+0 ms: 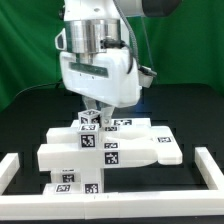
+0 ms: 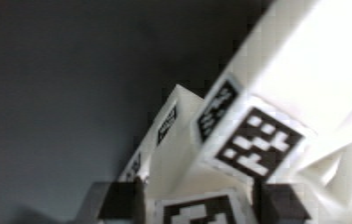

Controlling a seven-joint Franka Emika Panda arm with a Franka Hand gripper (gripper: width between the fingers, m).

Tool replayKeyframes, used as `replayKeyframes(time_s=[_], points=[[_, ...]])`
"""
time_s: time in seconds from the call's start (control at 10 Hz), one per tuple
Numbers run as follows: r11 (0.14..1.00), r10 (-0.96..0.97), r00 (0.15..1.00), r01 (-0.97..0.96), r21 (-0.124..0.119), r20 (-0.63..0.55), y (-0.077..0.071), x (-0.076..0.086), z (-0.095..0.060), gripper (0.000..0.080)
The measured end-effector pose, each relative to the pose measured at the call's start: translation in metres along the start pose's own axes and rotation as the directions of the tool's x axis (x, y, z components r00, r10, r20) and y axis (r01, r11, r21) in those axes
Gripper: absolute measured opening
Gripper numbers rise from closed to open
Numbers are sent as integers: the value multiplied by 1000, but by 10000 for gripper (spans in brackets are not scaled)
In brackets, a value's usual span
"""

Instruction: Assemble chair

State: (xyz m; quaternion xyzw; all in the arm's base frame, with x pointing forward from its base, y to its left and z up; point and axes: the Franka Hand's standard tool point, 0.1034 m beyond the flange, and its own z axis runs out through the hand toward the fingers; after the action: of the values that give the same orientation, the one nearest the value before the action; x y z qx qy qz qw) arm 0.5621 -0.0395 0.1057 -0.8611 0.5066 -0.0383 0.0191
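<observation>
The white chair parts (image 1: 112, 150) lie stacked in the middle of the black table; several flat panels and blocks bear black-and-white tags. A small tagged white block (image 1: 89, 122) stands on top of them, right beside my fingers (image 1: 90, 108). In the wrist view my gripper (image 2: 194, 206) has one dark finger on each side of a tagged white part (image 2: 205, 212), and both fingers (image 2: 112, 202) touch it. More tagged white chair surfaces (image 2: 253, 140) run away from the jaws. The small block partly hides the fingers in the exterior view.
White border rails stand at the exterior view's left (image 1: 18, 172), its right (image 1: 211, 166) and along the front (image 1: 110, 207). A green curtain (image 1: 30, 50) hangs behind. The large white robot body (image 1: 98, 70) hangs over the parts.
</observation>
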Motion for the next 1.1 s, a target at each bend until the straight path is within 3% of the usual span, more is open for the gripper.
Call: replayKeyframes(time_s=[0.1,0.3,0.6,0.7,0.9,1.1], points=[[979,203,979,-203,10,-3,-3,-1,0,288],[941,338,941,-338,27,-1,-7,-1,0,288],[880,473,881,-473,28,6,-7,-1,0,288],[819,573,819,-573,14,30,-7,0,-1,288],[700,712,700,-714,22,47,-9,3,0,288],[700,712,700,-714,32,47,-10,3,0,287]])
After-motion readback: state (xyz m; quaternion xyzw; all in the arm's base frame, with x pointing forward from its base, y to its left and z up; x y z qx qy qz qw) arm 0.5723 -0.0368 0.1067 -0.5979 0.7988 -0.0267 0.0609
